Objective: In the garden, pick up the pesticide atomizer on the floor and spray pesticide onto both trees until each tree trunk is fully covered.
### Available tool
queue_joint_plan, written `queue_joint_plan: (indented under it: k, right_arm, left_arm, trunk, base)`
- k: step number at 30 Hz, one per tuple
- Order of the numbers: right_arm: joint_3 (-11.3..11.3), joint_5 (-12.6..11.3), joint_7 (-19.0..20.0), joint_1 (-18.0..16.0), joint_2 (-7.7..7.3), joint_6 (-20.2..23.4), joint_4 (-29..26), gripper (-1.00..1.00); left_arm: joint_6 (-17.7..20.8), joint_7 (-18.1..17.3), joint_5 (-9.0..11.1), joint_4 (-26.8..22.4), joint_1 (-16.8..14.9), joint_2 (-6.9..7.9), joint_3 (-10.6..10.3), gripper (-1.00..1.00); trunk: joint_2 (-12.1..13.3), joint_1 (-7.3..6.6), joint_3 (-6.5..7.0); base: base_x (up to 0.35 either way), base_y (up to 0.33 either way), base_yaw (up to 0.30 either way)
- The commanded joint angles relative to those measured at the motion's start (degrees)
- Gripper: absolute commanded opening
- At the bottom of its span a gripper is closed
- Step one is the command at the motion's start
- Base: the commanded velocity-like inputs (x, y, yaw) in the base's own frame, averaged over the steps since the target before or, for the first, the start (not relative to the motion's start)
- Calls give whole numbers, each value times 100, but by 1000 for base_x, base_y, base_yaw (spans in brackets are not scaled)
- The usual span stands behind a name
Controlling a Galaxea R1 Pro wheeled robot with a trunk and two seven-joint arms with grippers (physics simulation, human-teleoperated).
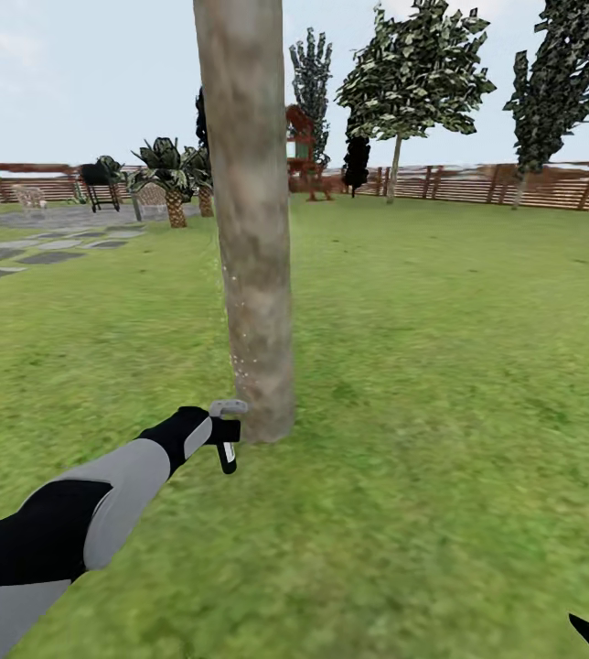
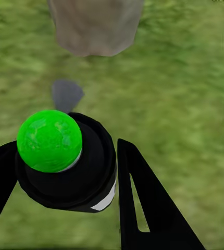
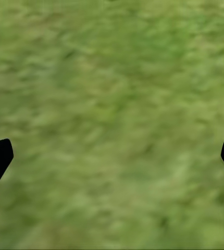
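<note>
On the lawn (image 1: 441,384), close ahead of the robot, stands a trunk (image 1: 251,229), mottled grey-brown, with pale specks low on its near side. The left gripper (image 1: 223,437) reaches out to the foot of that trunk and clamps the atomizer (image 2: 65,161): a black body with a bright green cap, held between the two dark fingers (image 2: 143,208) and pointed at the trunk's base. The right gripper (image 3: 112,156) hangs over bare grass with its fingertips spread wide and nothing between them. Farther off, a second tree (image 1: 413,82) with a broad crown stands before the fence (image 1: 514,183).
</note>
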Motion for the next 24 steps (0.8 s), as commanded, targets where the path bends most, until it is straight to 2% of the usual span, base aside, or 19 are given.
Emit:
queue_joint_plan:
  k: [1,13,19,22,23,24]
  right_arm:
    - [0,0,0,1,0,0,0,100]
    - [3,0,0,3,0,0,0,100]
    - [2,0,-5,3,0,0,2,100]
    - [2,0,-15,1,0,0,7,100]
    - [1,-3,-16,1,-3,0,7,100]
    - [1,-6,-17,0,-6,0,8,100]
  left_arm:
    - [0,1,0,0,0,0,0,-100]
    - [0,1,0,0,0,-33,0,-100]
    - [0,1,-7,-18,78,-39,-1,-100]
    - [113,8,-44,-478,104,-29,-15,-100]
    - [211,8,-52,-622,104,-28,-16,-100]
    - [485,10,-103,-857,105,-27,-16,-100]
  trunk:
    - [0,0,0]
    - [0,0,0]
    - [0,0,0]
    - [0,0,0]
    - [0,0,0]
    - [0,0,0]
  base:
    - [0,-324,258]
    - [0,-324,248]
    - [0,-149,24]
    - [0,-4,0]
    - [0,-1,0]
    - [0,-1,-11]
